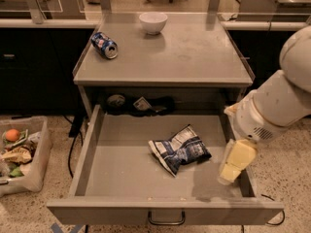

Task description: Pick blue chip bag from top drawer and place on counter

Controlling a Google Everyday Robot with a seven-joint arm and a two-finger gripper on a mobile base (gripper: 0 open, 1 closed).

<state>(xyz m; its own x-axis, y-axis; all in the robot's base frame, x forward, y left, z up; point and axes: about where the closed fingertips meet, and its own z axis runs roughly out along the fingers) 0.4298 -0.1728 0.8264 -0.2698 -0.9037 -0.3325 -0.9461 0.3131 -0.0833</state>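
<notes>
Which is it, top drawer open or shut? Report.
Open: top drawer is pulled out, blue chip bag lying inside; hand hangs over its right side.

The bag (180,149), crumpled dark blue foil with white panels, lies flat mid-floor in the pulled-out drawer (121,178), a wide shallow grey one under the bench (194,57). The gripper (231,171) hangs at the drawer's right wall, apart from the bag.
</notes>
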